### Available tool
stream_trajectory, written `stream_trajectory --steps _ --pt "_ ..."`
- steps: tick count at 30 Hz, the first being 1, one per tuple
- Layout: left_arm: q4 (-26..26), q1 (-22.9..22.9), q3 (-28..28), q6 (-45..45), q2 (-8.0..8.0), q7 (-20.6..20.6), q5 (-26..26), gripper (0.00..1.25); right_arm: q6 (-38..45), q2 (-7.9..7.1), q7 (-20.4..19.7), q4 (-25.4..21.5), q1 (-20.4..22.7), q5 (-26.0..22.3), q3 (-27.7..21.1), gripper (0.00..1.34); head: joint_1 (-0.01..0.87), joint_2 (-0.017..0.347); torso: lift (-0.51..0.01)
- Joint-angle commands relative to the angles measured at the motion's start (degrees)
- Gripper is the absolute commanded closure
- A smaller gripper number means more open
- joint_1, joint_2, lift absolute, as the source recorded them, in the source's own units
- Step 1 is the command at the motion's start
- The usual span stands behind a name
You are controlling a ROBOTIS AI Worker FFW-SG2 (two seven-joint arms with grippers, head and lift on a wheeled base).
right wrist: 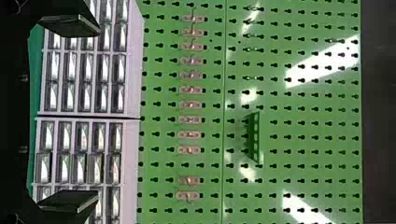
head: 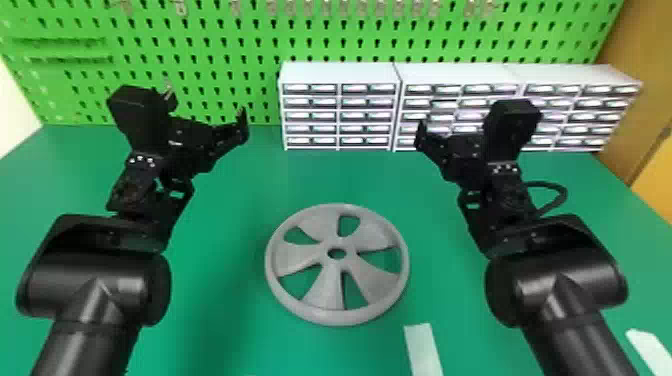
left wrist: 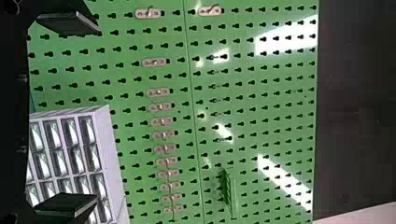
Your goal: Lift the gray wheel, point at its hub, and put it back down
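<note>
The gray wheel (head: 327, 285) lies flat on the green table, and its round hub hole faces up between the spokes. Neither arm touches it. Beyond the wheel and to its left, my left gripper (head: 207, 106) is raised with its fingers spread. My right gripper (head: 461, 156) is held up at a similar height, beyond the wheel on the right. In the left wrist view, the left gripper (left wrist: 95, 113) stands open with nothing between its fingers. The right wrist view has the right gripper (right wrist: 96, 112) open and holding nothing too.
White drawer cabinets (head: 340, 75) line the table's back, partly behind the right gripper. A green pegboard (head: 260, 42) with metal hooks rises behind them. One white strip (head: 423, 350) lies near the front, right of the wheel; another (head: 650, 350) is at the far right.
</note>
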Motion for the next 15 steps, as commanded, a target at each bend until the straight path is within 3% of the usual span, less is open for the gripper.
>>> stream_trajectory --steps 1,15 --pt "0.00 0.06 0.06 0.00 0.00 0.00 0.04 0.03 0.02 0.10 0.00 0.09 -0.08 0.00 0.20 0.08 0.692 0.048 -0.088" --pt "0.00 0.06 -0.29 0.00 0.18 0.00 -0.04 0.03 0.02 -0.08 -0.09 0.26 -0.08 0.00 0.46 0.08 0.692 0.048 -0.088"
